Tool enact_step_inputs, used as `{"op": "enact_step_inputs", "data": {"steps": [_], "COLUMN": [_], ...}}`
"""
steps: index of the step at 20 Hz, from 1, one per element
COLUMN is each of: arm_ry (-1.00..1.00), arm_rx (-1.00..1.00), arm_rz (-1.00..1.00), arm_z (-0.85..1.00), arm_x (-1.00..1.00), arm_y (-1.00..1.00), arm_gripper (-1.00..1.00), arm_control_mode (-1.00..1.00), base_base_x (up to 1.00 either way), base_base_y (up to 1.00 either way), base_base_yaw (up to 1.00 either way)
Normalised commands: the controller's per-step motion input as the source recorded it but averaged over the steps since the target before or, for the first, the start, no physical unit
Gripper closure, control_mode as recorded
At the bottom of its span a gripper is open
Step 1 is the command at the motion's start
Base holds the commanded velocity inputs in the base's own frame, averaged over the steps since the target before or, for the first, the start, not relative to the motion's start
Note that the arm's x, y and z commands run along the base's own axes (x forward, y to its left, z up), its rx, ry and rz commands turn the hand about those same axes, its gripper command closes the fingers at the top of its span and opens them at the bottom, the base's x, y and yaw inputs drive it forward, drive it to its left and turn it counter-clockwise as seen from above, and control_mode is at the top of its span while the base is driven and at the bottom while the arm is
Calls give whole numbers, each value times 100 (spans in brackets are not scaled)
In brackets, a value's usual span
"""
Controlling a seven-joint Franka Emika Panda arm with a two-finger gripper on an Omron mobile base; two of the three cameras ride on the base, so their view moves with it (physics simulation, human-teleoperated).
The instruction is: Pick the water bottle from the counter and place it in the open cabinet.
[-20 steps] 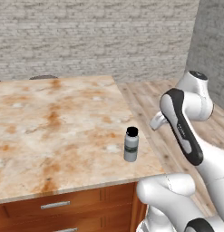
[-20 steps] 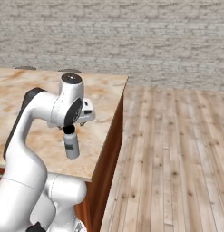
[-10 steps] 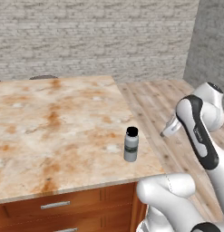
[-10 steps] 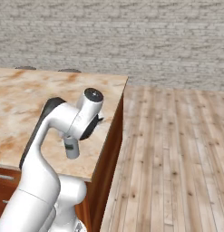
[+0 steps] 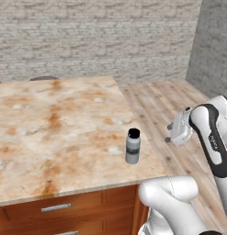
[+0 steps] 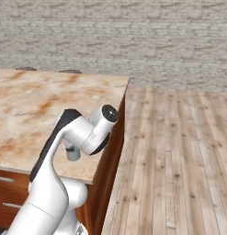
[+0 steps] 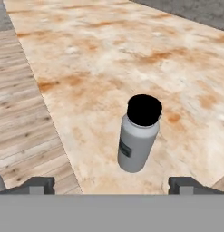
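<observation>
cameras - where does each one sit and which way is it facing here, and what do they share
Left base view: behind the arm to its left, facing forward and down over the counter; arm at lower right, gripper off the counter's edge.
Right base view: behind to the right, same direction; arm at lower left, partly hiding the water bottle.
Hand view: on the hand, facing along the open fingers down at the bottle.
All three share the bottle and counter.

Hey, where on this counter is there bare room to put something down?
Nearly all of it. The counter is bare marble from the water bottle leftward and back toward the brick wall. The one taken spot is the bottle's, near the front right corner. The hand is open, apart from it.
</observation>
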Motion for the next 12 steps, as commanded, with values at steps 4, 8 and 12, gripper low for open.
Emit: {"op": "enact_step_inputs", "data": {"steps": [4,8,12], "arm_ry": [-12,-11,-3], "arm_rx": [6,6,5], "arm_rz": [8,6,1], "arm_z": [-10,-13,-15], "arm_x": [0,4,0], "arm_y": [0,0,0], "arm_gripper": [-100,-100,-100], "arm_control_mode": [-100,-100,-100], "base_base_x": [0,0,0], "base_base_y": [0,0,0], "base_base_yaw": [0,0,0]}}
